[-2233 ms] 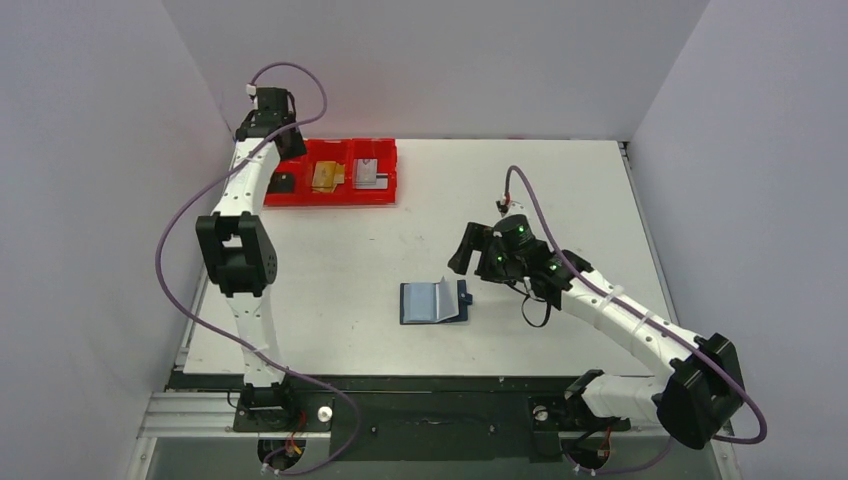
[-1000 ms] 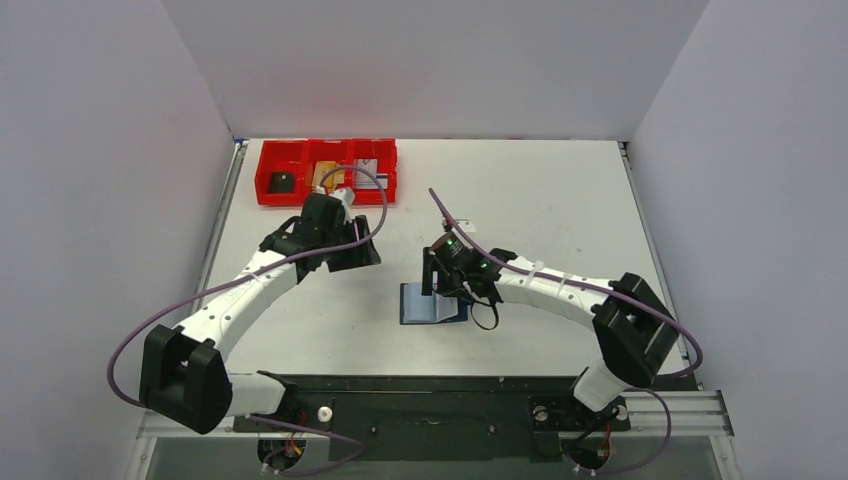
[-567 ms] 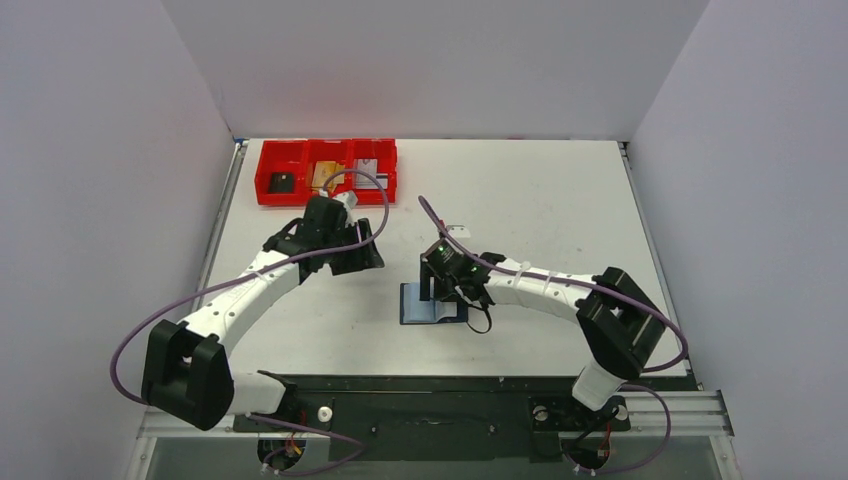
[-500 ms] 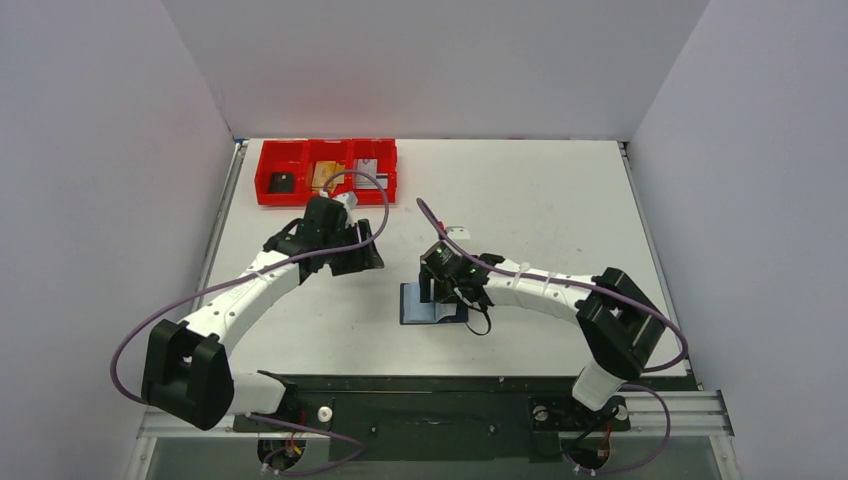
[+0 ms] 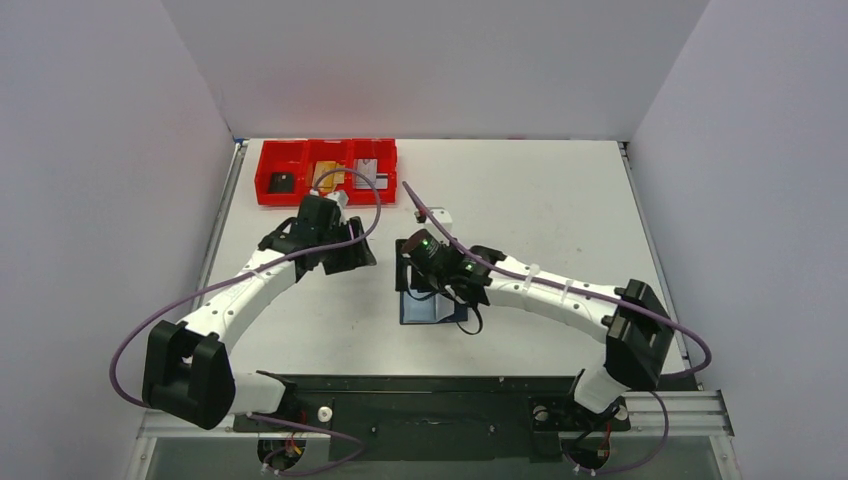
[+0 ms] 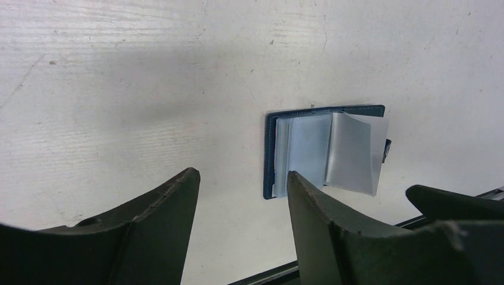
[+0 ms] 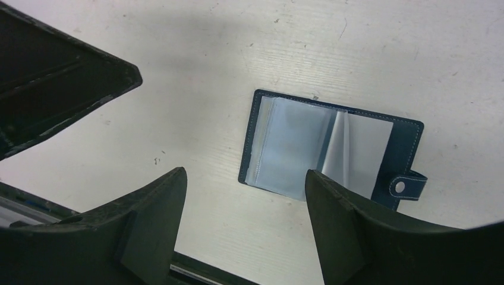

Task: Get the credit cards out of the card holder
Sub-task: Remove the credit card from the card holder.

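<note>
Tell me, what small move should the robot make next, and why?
Probably lower the right gripper, which hangs open over the card holder, and flip the half-raised clear sleeve to check for a leftover card. The sleeves that show look empty, and the black card, tan-gold card and silvery card already lie in the red tray.

We see the navy card holder point(image 7: 330, 148) open flat on the desk point(image 5: 540, 200), the credit cards point(image 5: 325, 177) well apart in the red tray point(image 5: 300, 197).

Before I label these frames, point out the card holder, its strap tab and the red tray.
card holder point(image 7: 291, 145): right wrist view, inner pocket.
strap tab point(image 7: 410, 185): right wrist view, near its snap.
red tray point(image 5: 272, 198): top view, front wall.
</note>
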`<state>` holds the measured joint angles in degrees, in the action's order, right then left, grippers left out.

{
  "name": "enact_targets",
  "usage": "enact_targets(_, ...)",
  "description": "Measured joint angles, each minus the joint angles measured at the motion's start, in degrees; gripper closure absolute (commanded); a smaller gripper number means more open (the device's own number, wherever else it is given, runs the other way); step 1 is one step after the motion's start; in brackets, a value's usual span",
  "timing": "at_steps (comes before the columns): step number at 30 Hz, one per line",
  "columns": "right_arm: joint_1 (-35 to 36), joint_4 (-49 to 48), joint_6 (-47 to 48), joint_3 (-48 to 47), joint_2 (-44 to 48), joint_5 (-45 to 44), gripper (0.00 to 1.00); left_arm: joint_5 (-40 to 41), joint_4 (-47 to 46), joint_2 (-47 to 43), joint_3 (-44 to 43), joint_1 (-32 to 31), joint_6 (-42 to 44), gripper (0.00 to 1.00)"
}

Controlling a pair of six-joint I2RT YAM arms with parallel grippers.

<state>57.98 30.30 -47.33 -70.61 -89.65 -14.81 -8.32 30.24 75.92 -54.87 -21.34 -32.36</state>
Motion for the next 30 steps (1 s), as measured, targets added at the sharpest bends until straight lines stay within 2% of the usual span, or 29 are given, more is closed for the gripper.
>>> enact_targets(11,-2.9,0.3,1.4,-1.3,-13.0,2.4,0.32,0.1,0.6,0.0,0.0,0.5,0.0,0.46)
enact_targets(17,-3.6,-0.3,1.7,-1.3,-15.3,2.8,0.35,0.1,0.9,0.0,0.0,0.5,0.0,0.46)
enact_targets(25,-3.6,-2.7,1.7,1.5,-15.9,3.7,0.46,-0.1,0.8,0.3,0.0,0.4,-0.3,0.46)
enact_targets(30,-3.6,-4.9,1.4,3.1,-15.8,4.2,0.47,-0.2,0.7,1.2,0.0,-0.2,-1.0,0.46)
